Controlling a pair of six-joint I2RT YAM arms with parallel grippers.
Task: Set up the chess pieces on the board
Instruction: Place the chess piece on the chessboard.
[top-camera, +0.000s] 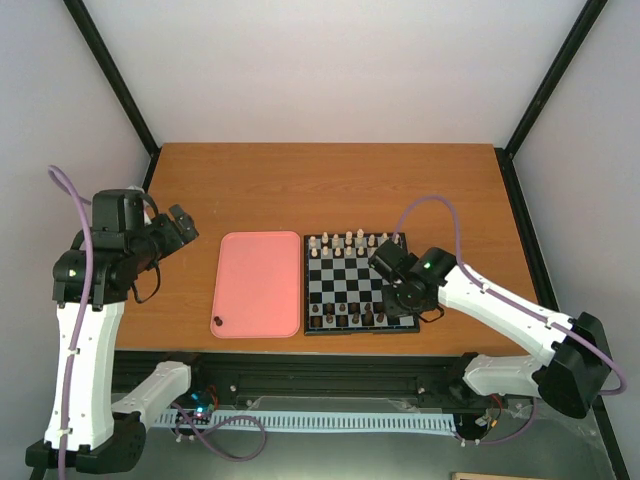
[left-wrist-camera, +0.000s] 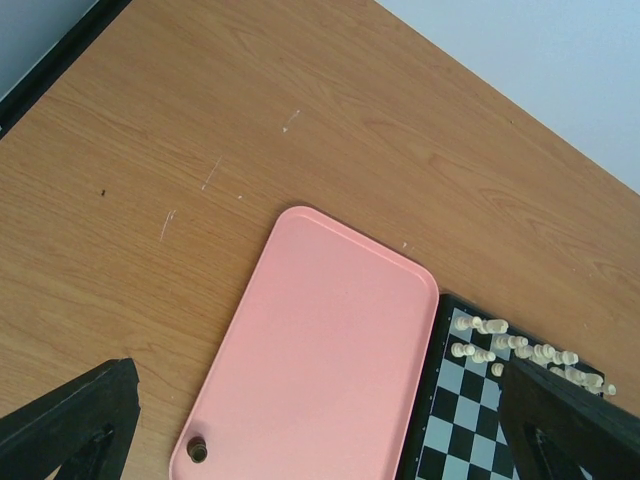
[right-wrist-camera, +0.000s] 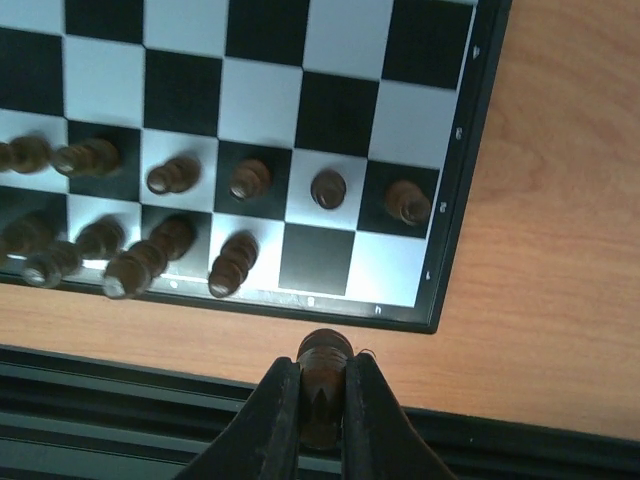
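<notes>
The right gripper pinches a dark chess piece by the 5 o'clock corner of the board. The left gripper hangs wide open, holding nothing, at 10 o'clock from the pink tray.

Whole table seen from high above its near edge, pink tray and board edge viewed obliquely from the raised left wrist, board's near right corner framed close by the right wrist, board shared by all views.
</notes>
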